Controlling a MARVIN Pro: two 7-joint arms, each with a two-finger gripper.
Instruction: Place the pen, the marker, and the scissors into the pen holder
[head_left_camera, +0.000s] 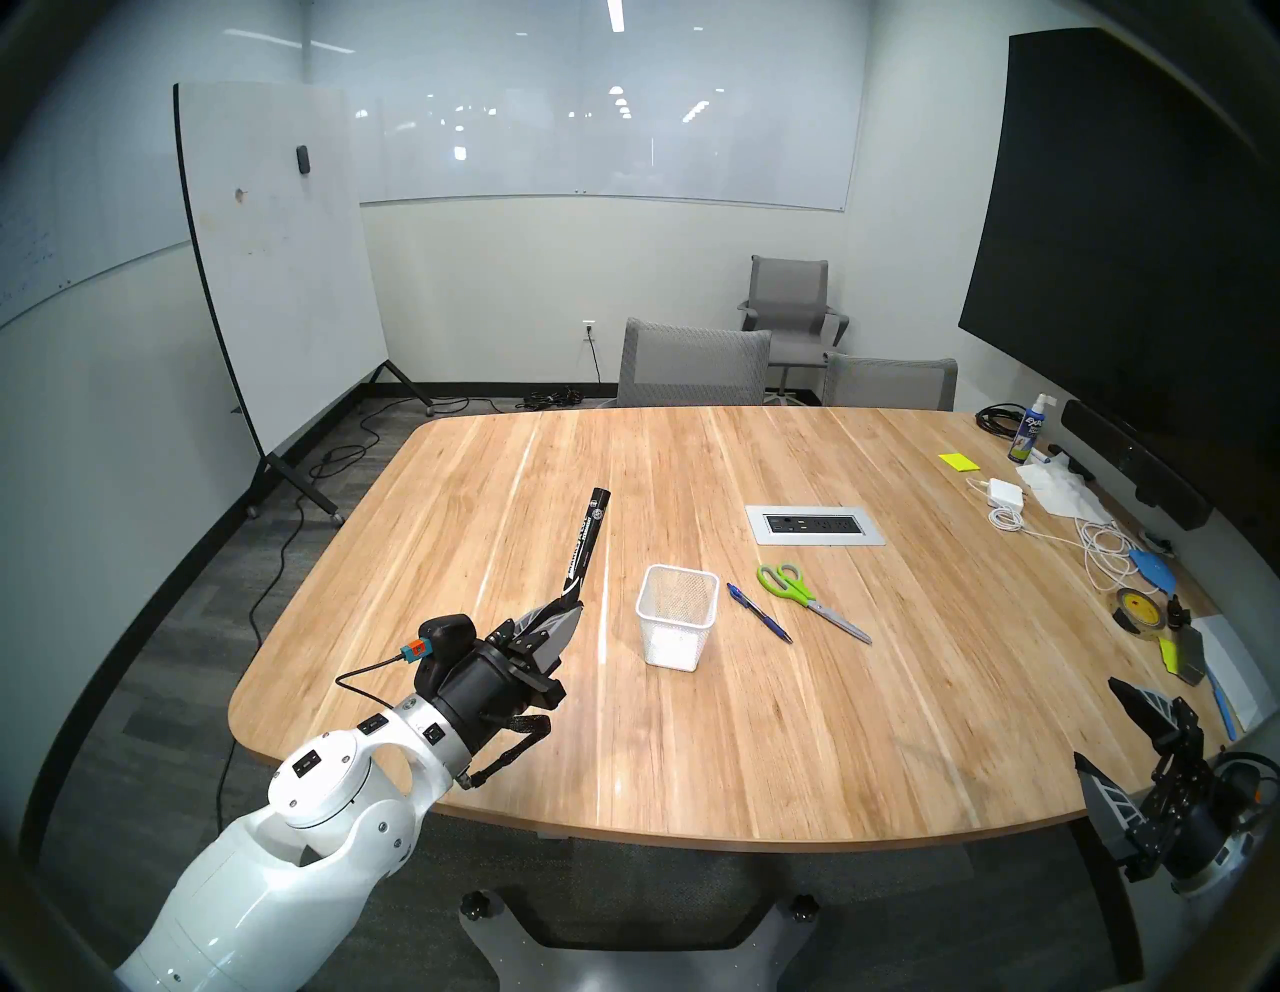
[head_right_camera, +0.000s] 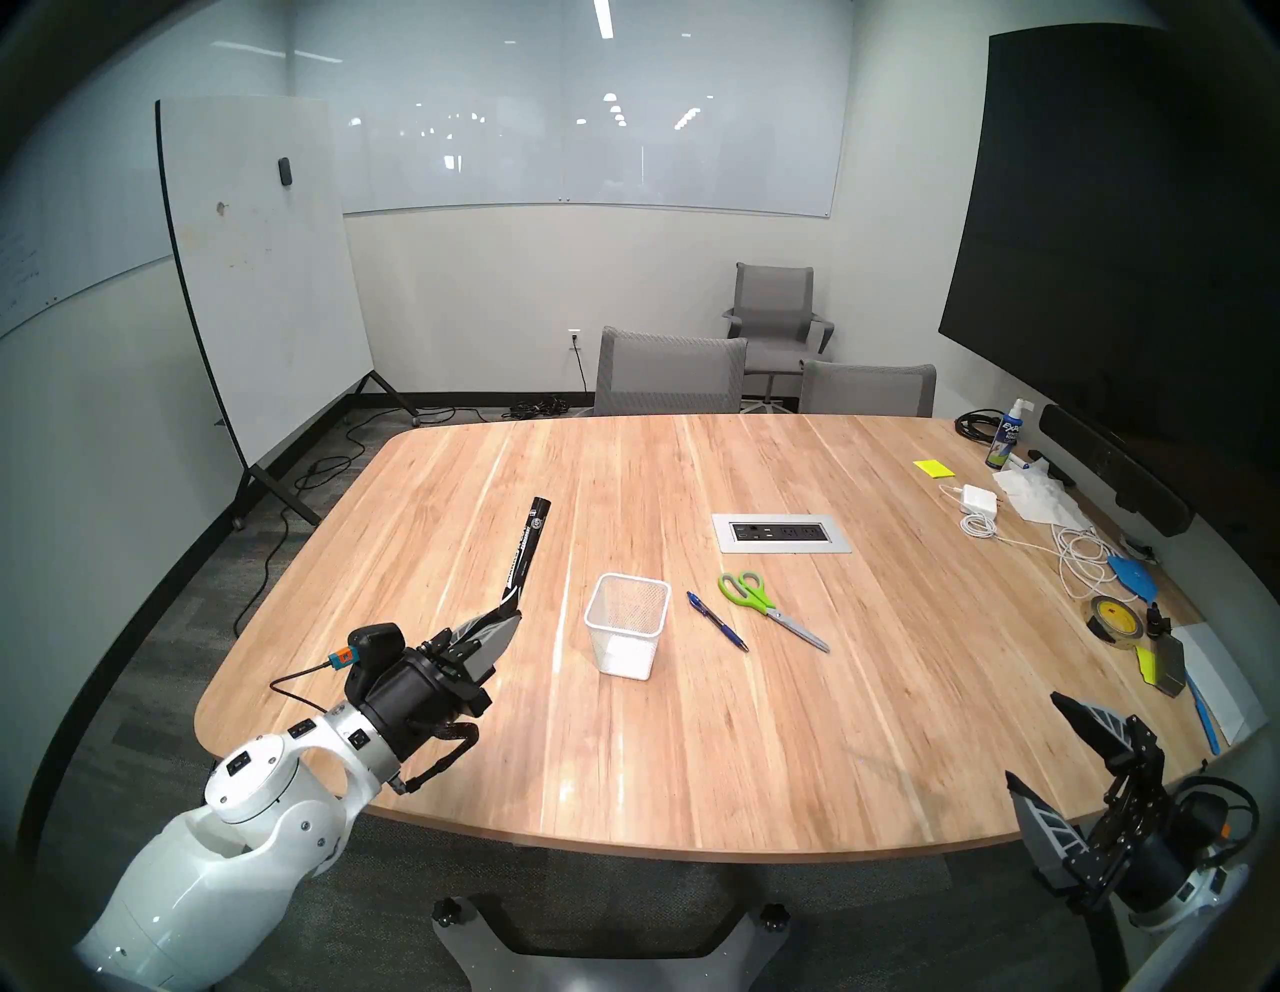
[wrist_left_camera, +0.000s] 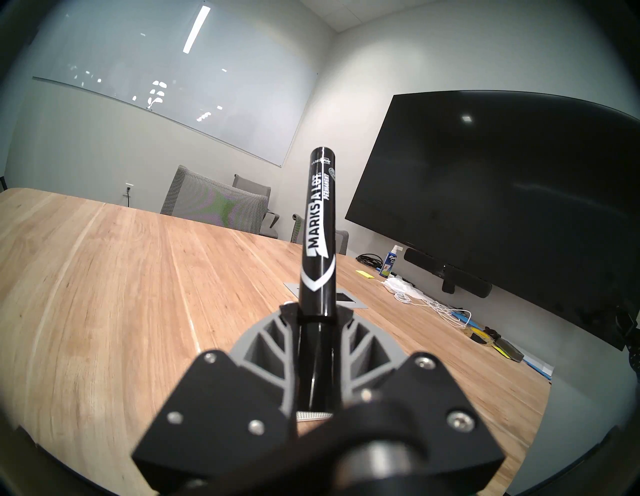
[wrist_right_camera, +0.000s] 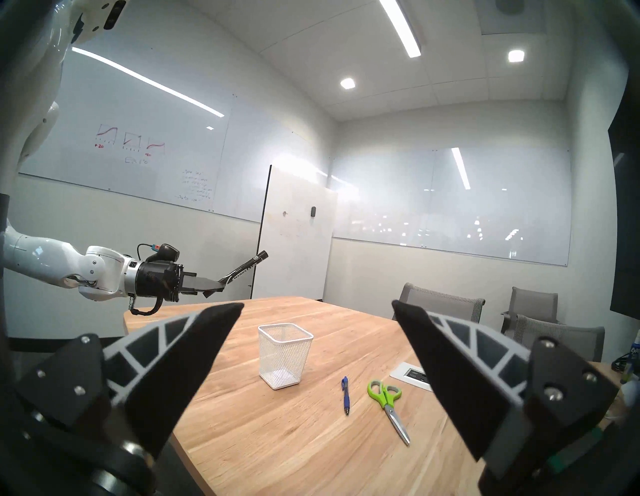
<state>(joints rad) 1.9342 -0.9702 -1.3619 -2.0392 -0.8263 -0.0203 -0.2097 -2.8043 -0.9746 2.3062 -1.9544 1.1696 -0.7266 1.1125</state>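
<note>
The thick black cylindrical marker (wrist_left_camera: 318, 242) is clamped at its cap end in the left gripper (head_left_camera: 571, 609), above the light wooden table (head_left_camera: 692, 748), tilted upward. White letters on its barrel read "MARKS A LOT PERMANENT". The square white wire-mesh pen holder (head_left_camera: 675, 616) stands empty; the slim blue pen (head_left_camera: 759, 612) and green-handled scissors (head_left_camera: 810, 601) lie beside it. The right gripper (wrist_right_camera: 317, 306) has its jaws wide apart, holding nothing.

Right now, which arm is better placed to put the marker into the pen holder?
Left. The left gripper is shut on the marker, above the table beside the pen holder. The right gripper is open, empty, at the table's near right edge.
</note>
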